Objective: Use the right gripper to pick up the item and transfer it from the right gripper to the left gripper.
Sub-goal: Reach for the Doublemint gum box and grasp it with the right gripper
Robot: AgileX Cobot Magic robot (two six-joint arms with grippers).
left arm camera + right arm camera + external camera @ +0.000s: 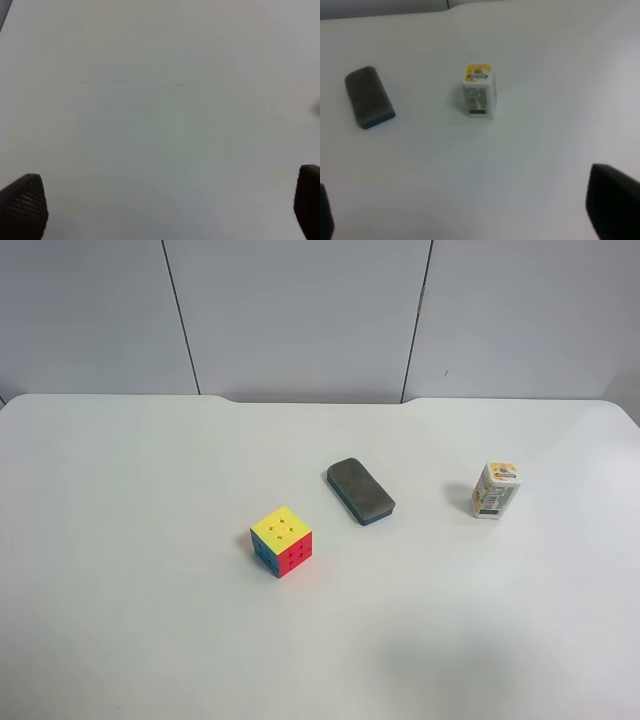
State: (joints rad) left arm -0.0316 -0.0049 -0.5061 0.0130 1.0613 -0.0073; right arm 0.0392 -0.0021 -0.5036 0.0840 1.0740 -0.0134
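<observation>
Jaws wide apart on right gripper [462,180], empty; left gripper [169,172] jaws also wide apart, above white table [120,540]. On table: dark grey eraser [360,490] approx mid, multicolour cube [281,540] near it. Item [496,489] stands upright, well apart from eraser at exterior view's right, ahead of right gripper, not touched.

On the table [120,540] the eraser [360,490] lies between puzzle cube [281,541] and carton [496,490].
</observation>
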